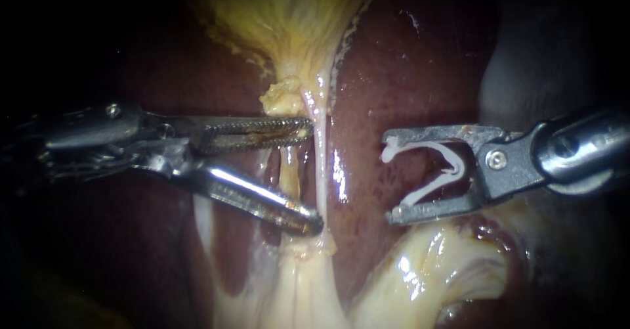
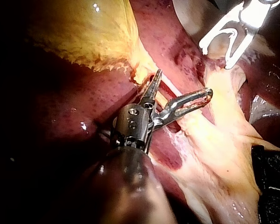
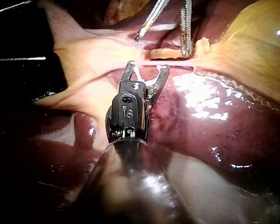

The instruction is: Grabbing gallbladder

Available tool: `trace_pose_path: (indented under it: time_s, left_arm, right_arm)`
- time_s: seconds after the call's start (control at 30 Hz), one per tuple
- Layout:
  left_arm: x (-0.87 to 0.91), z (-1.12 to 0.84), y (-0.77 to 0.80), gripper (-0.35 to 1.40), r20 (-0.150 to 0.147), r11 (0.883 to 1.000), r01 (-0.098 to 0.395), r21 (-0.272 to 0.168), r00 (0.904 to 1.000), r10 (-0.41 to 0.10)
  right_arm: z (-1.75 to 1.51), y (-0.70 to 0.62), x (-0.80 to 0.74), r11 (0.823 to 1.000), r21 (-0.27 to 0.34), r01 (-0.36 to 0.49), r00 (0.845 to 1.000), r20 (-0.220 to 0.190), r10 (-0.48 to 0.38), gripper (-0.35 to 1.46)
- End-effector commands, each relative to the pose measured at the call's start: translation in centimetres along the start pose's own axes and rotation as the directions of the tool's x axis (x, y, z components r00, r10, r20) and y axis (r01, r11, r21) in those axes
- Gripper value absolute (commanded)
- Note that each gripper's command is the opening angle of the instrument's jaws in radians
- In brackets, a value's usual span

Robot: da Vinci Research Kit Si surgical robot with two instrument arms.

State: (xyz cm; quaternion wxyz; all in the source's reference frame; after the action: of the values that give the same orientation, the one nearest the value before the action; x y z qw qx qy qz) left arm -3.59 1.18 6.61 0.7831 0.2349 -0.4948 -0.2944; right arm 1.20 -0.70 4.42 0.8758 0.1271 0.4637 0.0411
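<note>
The yellow gallbladder (image 1: 289,14) narrows to a neck that runs down into a yellowish tube (image 1: 289,165), with a pale tube (image 1: 321,145) beside it. My left instrument (image 1: 313,175) has serrated jaws wide open: the upper one lies across the neck, the lower one crosses the tubes further down, and nothing is gripped. My right instrument (image 1: 389,178) hangs to the right over the liver (image 1: 407,73), apart from the tubes, with a white clip (image 1: 433,171) seated between its spread jaws. The left wrist view shows the left instrument (image 2: 183,84) open at the gallbladder (image 2: 84,32) neck.
Pale fatty tissue (image 1: 433,270) bulges below the right instrument, and more spreads under the tubes (image 1: 302,289). Dark red liver surrounds the gallbladder on both sides. In the right wrist view the right instrument (image 3: 148,66) points at the stretched tissue, with the left instrument's jaws just beyond.
</note>
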Motion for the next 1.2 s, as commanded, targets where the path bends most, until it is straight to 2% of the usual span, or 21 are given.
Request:
trace_pose_path:
  time_s: [0.03,0.37,0.53,0.67,0.83,0.9,1.2]
  left_arm:
    - [0.00,0.00,0.00,0.86,0.000,1.000,0.000,0.000,1.0000,0.000]
    - [-0.06,-0.07,-0.02,0.86,0.000,1.000,0.003,0.005,1.0000,-0.003]
    - [-0.21,-0.14,0.02,0.86,0.002,1.000,0.010,0.016,0.9999,-0.010]
    - [-0.40,-0.24,0.06,0.86,0.019,1.000,0.019,0.020,0.9996,-0.020]
    - [-0.62,-0.36,0.17,0.86,0.043,1.000,0.005,0.005,0.9991,-0.005]
    - [-0.65,-0.39,0.23,0.86,0.047,1.000,-0.004,0.001,0.9989,0.004]
    - [-0.58,-0.44,0.54,0.86,0.052,1.000,-0.020,-0.012,0.9984,0.020]
  right_arm:
    - [0.00,0.00,0.00,1.000,0.000,0.000,1.000,0.000,0.000,0.50]
    - [0.00,0.00,0.00,1.000,0.000,0.000,1.000,0.000,0.000,0.50]
    - [0.00,0.00,0.00,1.000,0.000,0.000,1.000,0.000,0.000,0.50]
    - [0.00,0.00,0.00,1.000,0.000,0.000,1.000,0.000,0.000,0.50]
    - [0.00,0.00,0.00,1.000,0.000,0.000,1.000,0.000,0.000,0.50]
    - [0.00,0.00,0.00,1.000,0.000,0.000,1.000,0.000,0.000,0.50]
    - [0.00,0.00,0.00,1.000,0.000,0.000,1.000,0.000,0.000,0.50]
